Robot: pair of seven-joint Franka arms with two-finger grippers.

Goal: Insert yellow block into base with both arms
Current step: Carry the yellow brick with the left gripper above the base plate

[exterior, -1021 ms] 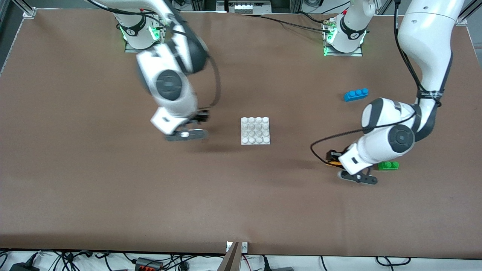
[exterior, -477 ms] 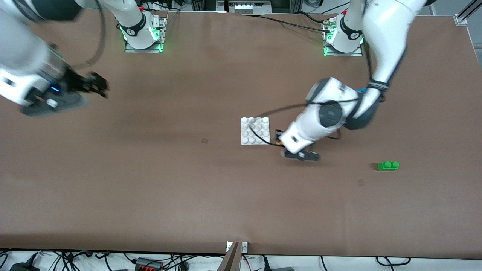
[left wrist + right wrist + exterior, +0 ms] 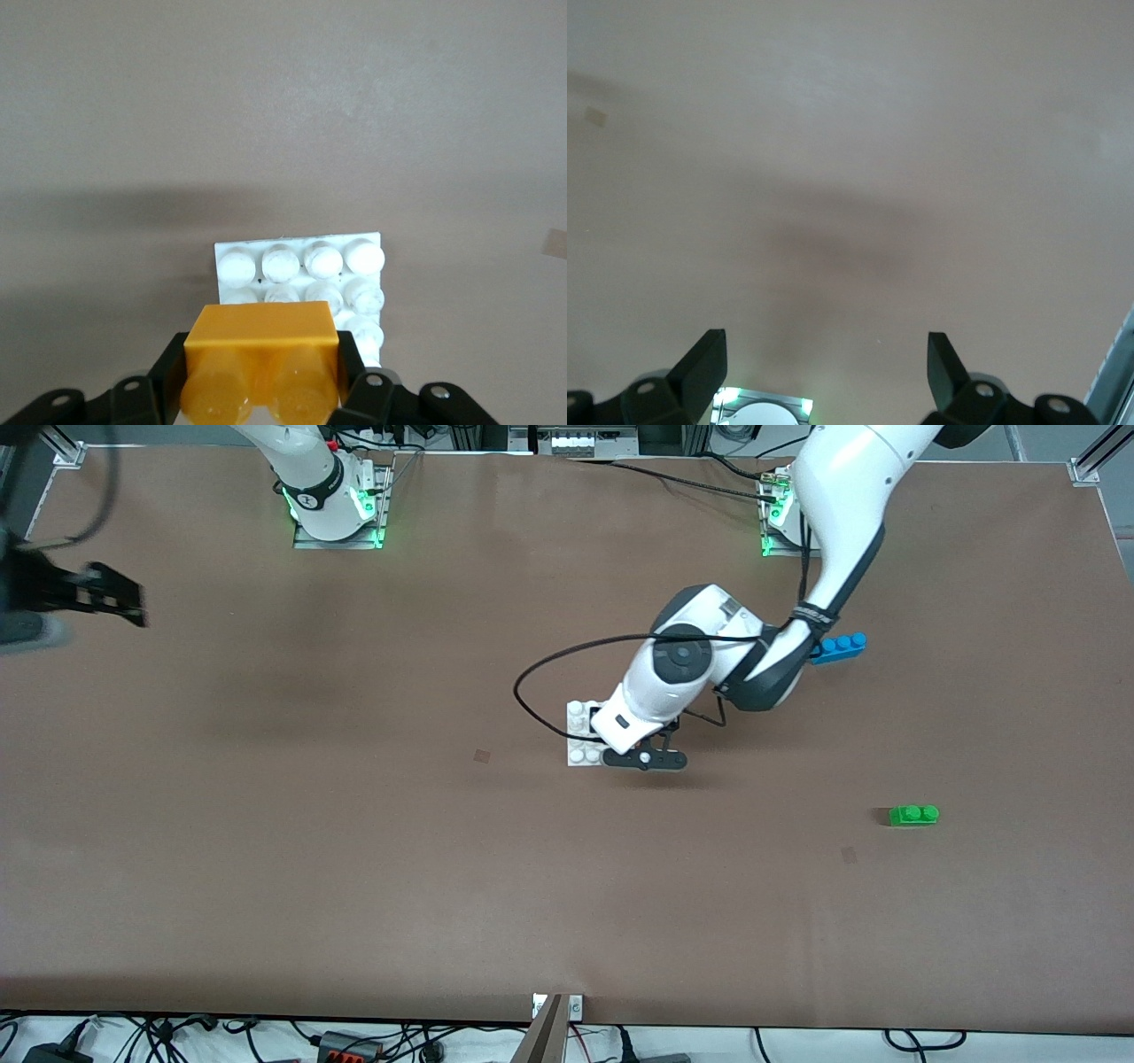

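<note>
- Left gripper: fingers clamped on the yellow block, one on each side of it. In the front view the left gripper hangs over the edge of the base that faces the left arm's end of the table; the block itself is hidden there under the wrist.
- Yellow block: held in the air above the base. It does not touch the studs.
- Base: white square plate with round studs, flat on the table near its middle. The left arm covers most of it in the front view.
- Right gripper: fingers spread wide, nothing between them. In the front view the right gripper is up over the table's edge at the right arm's end, well apart from the base; this arm is still moving away.
- Table: brown matte sheet, with dark soft shadows under both arms.
- Blue brick: on the table toward the left arm's end, farther from the front camera than the base, partly covered by the left arm.
- Green brick: on the table toward the left arm's end, nearer to the front camera than the base, well apart from it.
- Black cable: loops from the left wrist out above the base.
- Surroundings: arm bases with green lights along the table's top edge; cables and plugs on the floor along the nearest edge.
</note>
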